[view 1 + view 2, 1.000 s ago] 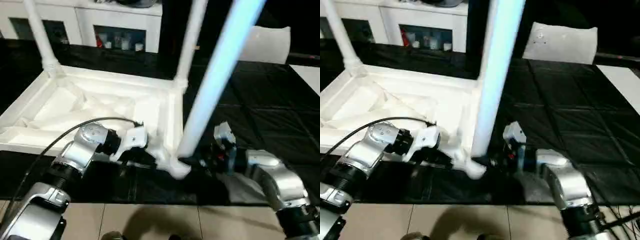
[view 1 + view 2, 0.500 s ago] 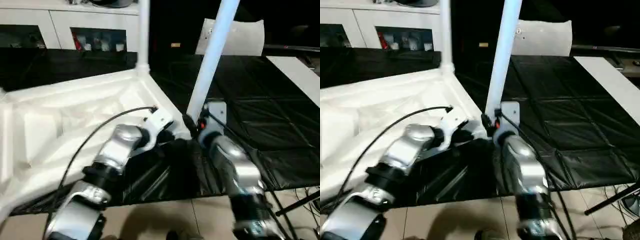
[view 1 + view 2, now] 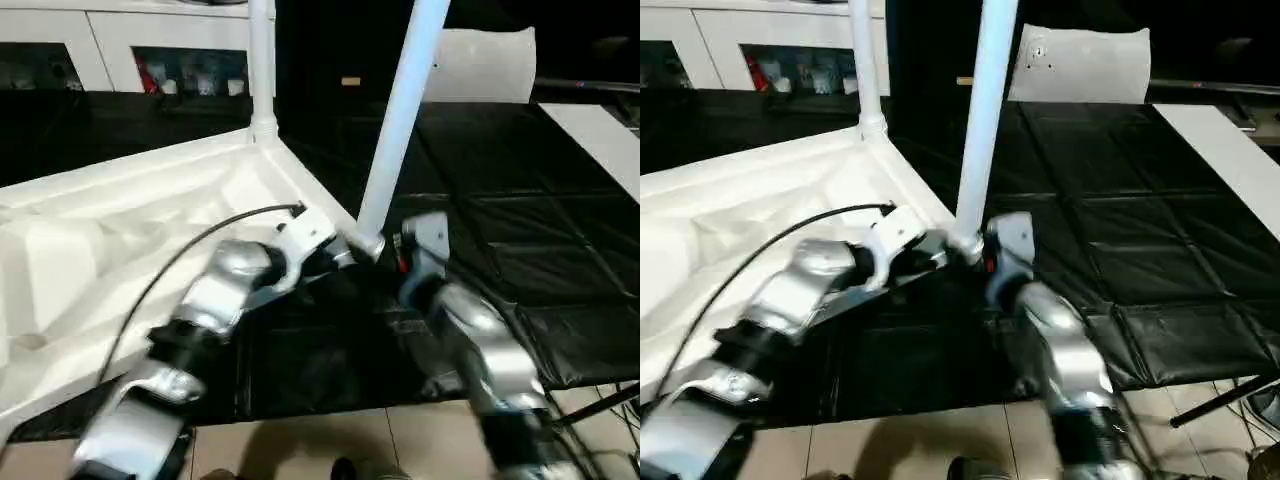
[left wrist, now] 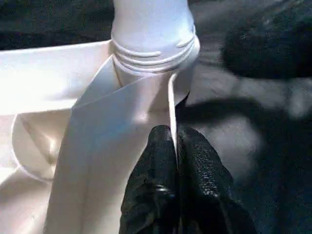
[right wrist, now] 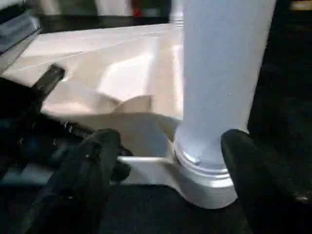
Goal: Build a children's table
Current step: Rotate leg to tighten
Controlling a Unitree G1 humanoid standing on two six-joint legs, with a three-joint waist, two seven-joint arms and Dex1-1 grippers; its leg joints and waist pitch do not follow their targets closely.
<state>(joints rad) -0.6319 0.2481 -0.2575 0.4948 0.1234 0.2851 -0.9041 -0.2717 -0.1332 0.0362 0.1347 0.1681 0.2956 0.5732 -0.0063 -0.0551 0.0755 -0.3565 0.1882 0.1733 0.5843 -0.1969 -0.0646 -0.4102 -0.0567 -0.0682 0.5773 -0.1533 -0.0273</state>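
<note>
The table lies upside down on a black mat in the left eye view, its tabletop (image 3: 120,250) ribbed side up, with one leg (image 3: 262,70) standing in the far corner and another leg (image 3: 398,120) rising from the near corner socket, long axis close to vertical. Both arms meet at that near corner: the left gripper (image 3: 340,255) reaches it from the tabletop side, the right gripper (image 3: 392,262) from the mat (image 3: 520,220) side, each about equally close.

The right eye view shows the same pairing, plus a white chair back standing well beyond the near leg.

In the left wrist view, the black fingers (image 4: 156,170) are pinched together on the thin rim (image 4: 171,112) just beside the socket, the leg's collar directly ahead.

In the right wrist view, the fingers (image 5: 92,165) stand spread wide to either side of the leg's base without touching it. Judged from this, the right gripper is placed to close on the leg while the left steadies the tabletop.
</note>
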